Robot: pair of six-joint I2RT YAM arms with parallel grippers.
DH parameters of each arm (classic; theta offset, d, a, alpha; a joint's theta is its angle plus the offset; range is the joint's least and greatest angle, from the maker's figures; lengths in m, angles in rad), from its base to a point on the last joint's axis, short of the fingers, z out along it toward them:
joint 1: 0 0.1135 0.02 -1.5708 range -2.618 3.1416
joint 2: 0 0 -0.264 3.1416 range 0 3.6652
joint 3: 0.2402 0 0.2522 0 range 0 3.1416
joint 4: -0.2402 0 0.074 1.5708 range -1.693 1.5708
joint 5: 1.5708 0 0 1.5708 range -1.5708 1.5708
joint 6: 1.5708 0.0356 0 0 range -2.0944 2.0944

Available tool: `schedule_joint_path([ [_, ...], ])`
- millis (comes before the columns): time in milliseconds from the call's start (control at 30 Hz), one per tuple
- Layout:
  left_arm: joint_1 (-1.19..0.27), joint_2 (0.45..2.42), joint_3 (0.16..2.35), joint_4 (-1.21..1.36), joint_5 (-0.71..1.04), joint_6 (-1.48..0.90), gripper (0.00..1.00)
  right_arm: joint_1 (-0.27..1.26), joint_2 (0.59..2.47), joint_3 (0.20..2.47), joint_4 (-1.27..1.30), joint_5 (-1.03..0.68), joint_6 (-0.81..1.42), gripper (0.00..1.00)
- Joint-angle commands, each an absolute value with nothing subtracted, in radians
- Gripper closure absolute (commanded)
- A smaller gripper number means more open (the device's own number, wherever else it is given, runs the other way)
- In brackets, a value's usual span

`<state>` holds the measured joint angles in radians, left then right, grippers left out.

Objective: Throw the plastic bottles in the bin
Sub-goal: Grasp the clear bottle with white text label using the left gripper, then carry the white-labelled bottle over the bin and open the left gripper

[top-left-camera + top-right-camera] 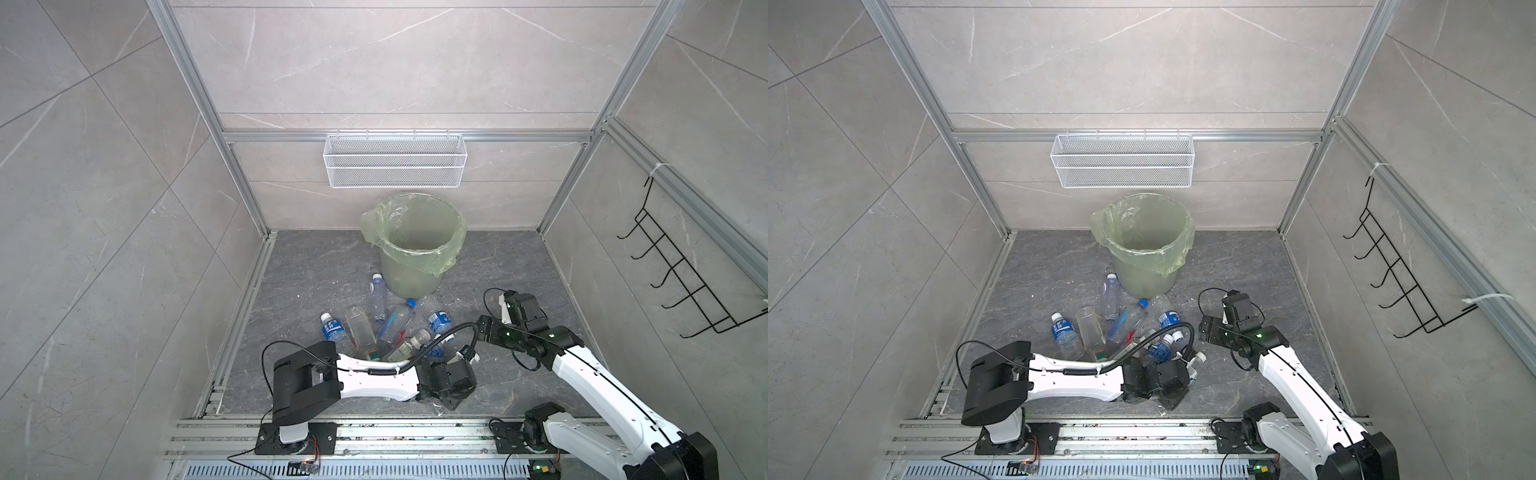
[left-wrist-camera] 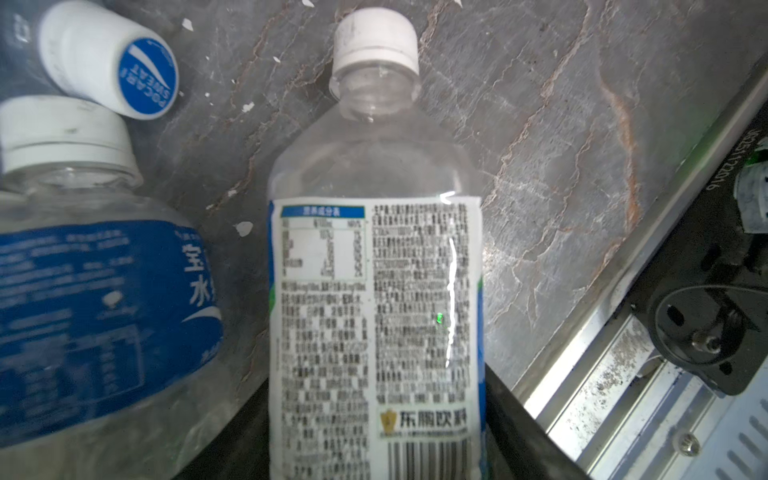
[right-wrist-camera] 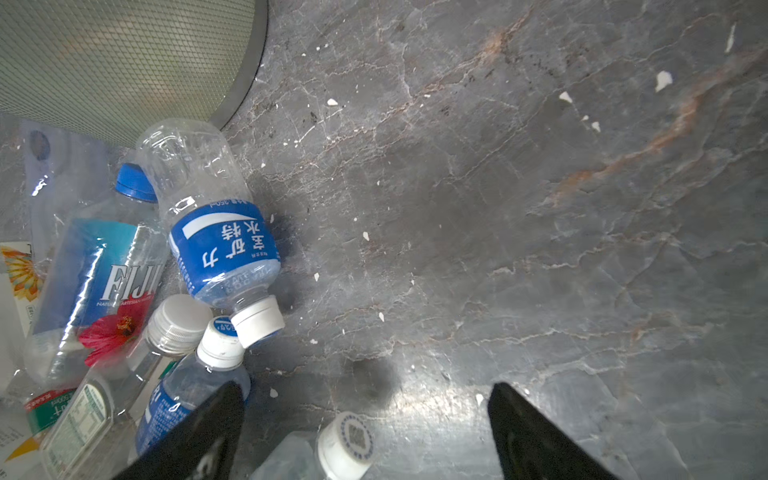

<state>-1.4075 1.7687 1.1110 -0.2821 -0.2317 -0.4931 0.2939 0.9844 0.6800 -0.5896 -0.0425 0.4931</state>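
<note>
We see the bin [image 1: 411,274] standing well beyond our left gripper [image 2: 378,386], past the heap of plastic bottles [image 1: 386,324]. That gripper's jaws press both flanks of a white-label bottle [image 2: 374,257], its long axis running straight out from the wrist, cap foremost. Our right gripper [image 3: 368,388], nearer the bin, hangs spread and empty.

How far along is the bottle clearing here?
Done: nothing visible; the round grey-green bag-lined plastic bin looks empty. In hand: the left gripper is shut on a clear white-labelled, white-capped plastic bottle. Left: the other plastic bottles heaped on the dark stone floor; the right gripper hangs open beside them.
</note>
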Motion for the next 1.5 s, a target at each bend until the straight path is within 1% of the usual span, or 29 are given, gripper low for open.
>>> schedule_joint_path([
  [0,-1.411,1.655,1.082,-0.218,-0.296,-0.45,0.4,0.277,0.965,0.709,-0.621,-0.05,0.46,0.07],
  [167,-1.409,1.523,1.011,-0.169,-0.368,-0.415,0.42,0.263,0.965,0.725,-0.621,-0.06,0.458,0.07],
  [367,-1.409,1.299,0.867,-0.107,-0.551,-0.374,0.42,0.261,0.956,0.723,-0.603,-0.074,0.459,0.08],
  [633,-1.407,1.006,0.733,-0.147,-0.792,-0.309,0.4,0.26,0.928,0.699,-0.56,-0.097,0.448,0.08],
  [733,-1.397,0.903,0.689,-0.159,-0.834,-0.295,0.39,0.261,0.931,0.695,-0.548,-0.105,0.446,0.08],
  [967,-1.372,0.691,0.635,-0.205,-0.866,-0.25,0.38,0.26,0.937,0.689,-0.524,-0.127,0.445,0.08],
  [1133,-1.364,0.572,0.651,-0.195,-0.86,-0.157,0.38,0.261,0.942,0.689,-0.51,-0.142,0.445,0.08],
  [1233,-1.323,0.57,0.718,-0.197,-0.835,-0.103,0.37,0.26,0.948,0.692,-0.5,-0.157,0.443,0.08],
  [1300,-1.258,0.604,0.79,-0.215,-0.756,-0.086,0.36,0.26,0.952,0.696,-0.495,-0.166,0.444,0.08],
  [1367,-1.16,0.666,0.877,-0.227,-0.641,-0.078,0.35,0.261,0.956,0.702,-0.491,-0.174,0.444,0.08],
  [1467,-0.965,0.807,1.036,-0.245,-0.394,-0.089,0.34,0.261,0.961,0.71,-0.482,-0.182,0.442,0.08],
])
